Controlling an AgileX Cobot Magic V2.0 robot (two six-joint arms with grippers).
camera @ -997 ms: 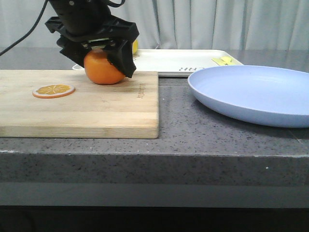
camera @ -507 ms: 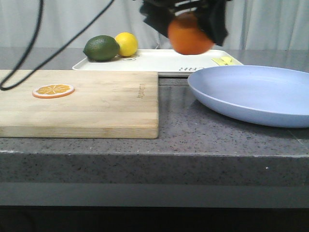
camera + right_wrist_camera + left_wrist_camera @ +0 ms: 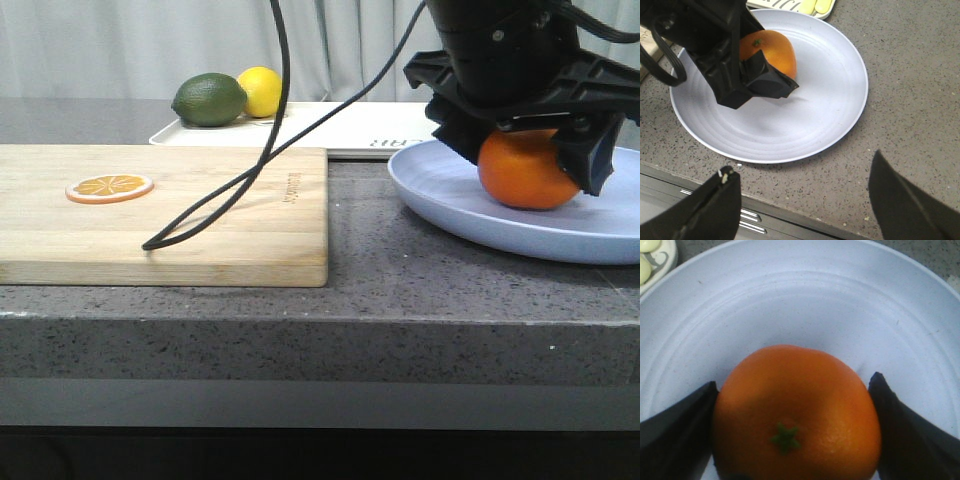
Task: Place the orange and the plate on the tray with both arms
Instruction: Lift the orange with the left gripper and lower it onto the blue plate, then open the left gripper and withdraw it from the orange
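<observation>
The orange (image 3: 525,170) sits low in the pale lavender-blue plate (image 3: 500,222) at the right of the counter. My left gripper (image 3: 528,150) is shut on it from above, one finger on each side. In the left wrist view the orange (image 3: 795,410) fills the space between the dark fingers, stem up, over the plate (image 3: 800,305). The right wrist view shows the orange (image 3: 774,50) on the plate's (image 3: 810,110) far-left part. My right gripper (image 3: 805,200) is open and empty, above the counter's front edge, just short of the plate. The cream-white tray (image 3: 340,135) lies behind.
A wooden cutting board (image 3: 200,220) with an orange slice (image 3: 110,186) lies at the left. An avocado (image 3: 210,99) and a lemon (image 3: 262,90) sit at the tray's left end. A black cable (image 3: 250,170) hangs down onto the board.
My left gripper has carried the orange from the cutting board, up and to the right, and down into the plate. The plate and tray have not moved.
</observation>
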